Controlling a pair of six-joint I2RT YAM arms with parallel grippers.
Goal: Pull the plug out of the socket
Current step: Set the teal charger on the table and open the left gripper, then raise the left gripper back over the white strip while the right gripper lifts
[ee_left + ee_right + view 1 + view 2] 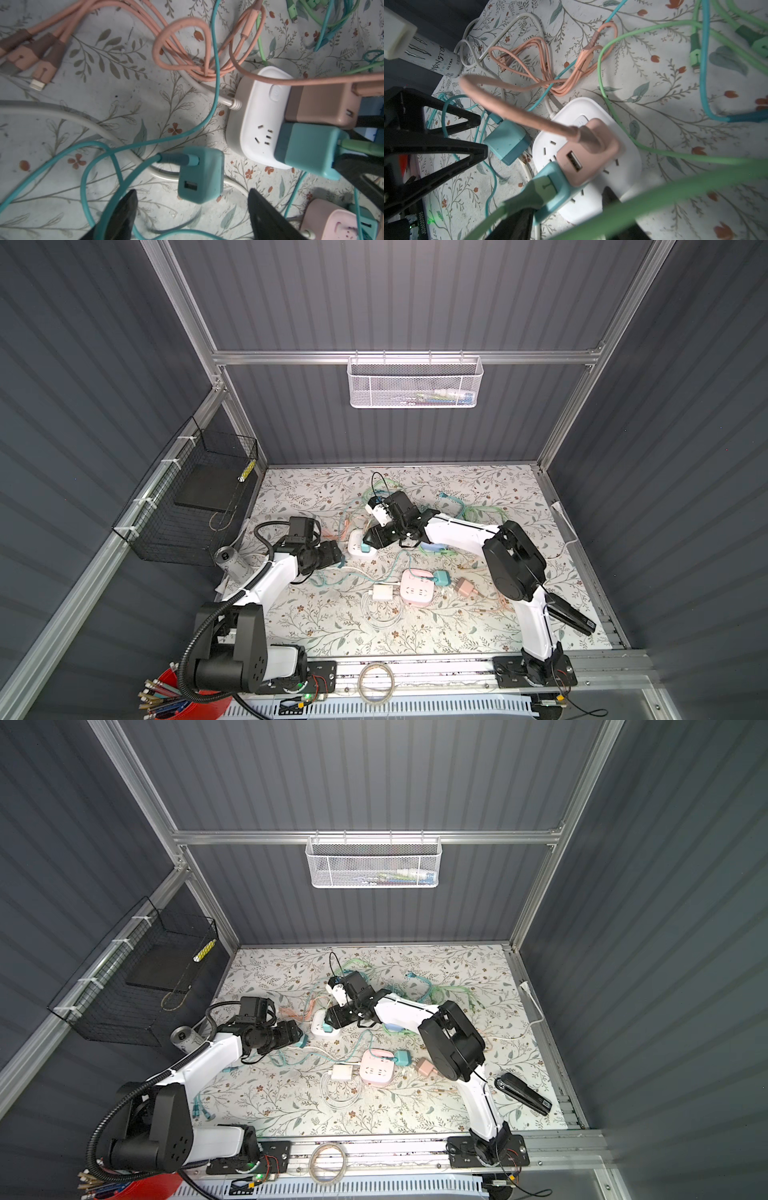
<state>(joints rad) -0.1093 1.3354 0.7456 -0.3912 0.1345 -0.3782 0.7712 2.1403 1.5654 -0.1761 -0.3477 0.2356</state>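
Teal plug (200,174) lies loose on the desk (124,93) beside the white socket (259,124), just before my wide-open left jaws. My right jaws are half open.

We see an off-white table cover (124,93) printed with grey-green leafy sprigs and small rust-red flowers. We find a white socket block (259,116), a loose teal plug (201,176), a seated teal plug (307,149) and a dusty-pink plug (320,106). We count a salmon cable (332,80), a teal cable (216,62), a mint-green cable (675,154) and a greyish-white cable (52,111). There is also a pale pink socket block (417,587) and a white can (436,60) lettered in black.
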